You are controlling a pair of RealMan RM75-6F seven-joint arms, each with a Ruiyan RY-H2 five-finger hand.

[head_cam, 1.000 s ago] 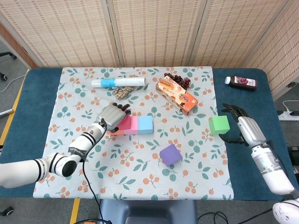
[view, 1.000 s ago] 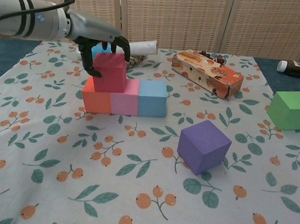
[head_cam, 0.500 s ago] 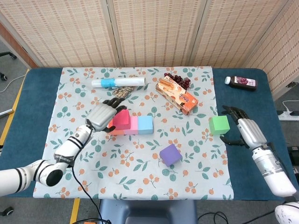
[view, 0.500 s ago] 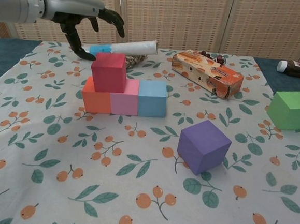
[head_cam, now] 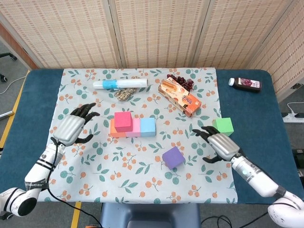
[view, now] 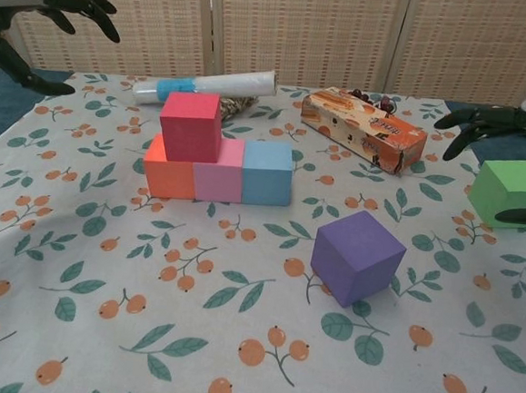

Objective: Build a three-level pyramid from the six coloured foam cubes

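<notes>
An orange cube [view: 167, 174], a pink cube [view: 217, 174] and a blue cube [view: 268, 171] stand in a row on the cloth. A red cube [view: 191, 126] sits on top, over the orange and pink ones. The purple cube [view: 357, 256] lies alone in front, and the green cube [view: 511, 192] is at the right. My left hand [head_cam: 72, 129] hovers open to the left of the row, fingers spread, holding nothing. My right hand [head_cam: 221, 144] is open between the purple and green cubes, just in front of the green cube [head_cam: 223, 126].
A rolled white tube with a blue band [head_cam: 120, 84], a snack box [head_cam: 179, 96] and dark grapes [head_cam: 179, 81] lie at the back of the floral cloth [head_cam: 142, 180]. A dark bottle [head_cam: 245, 83] rests on the blue table top at the far right.
My left hand has let go of the red cube and drawn back to the left, leaving it on the row. My right hand has swung inward toward the purple cube.
</notes>
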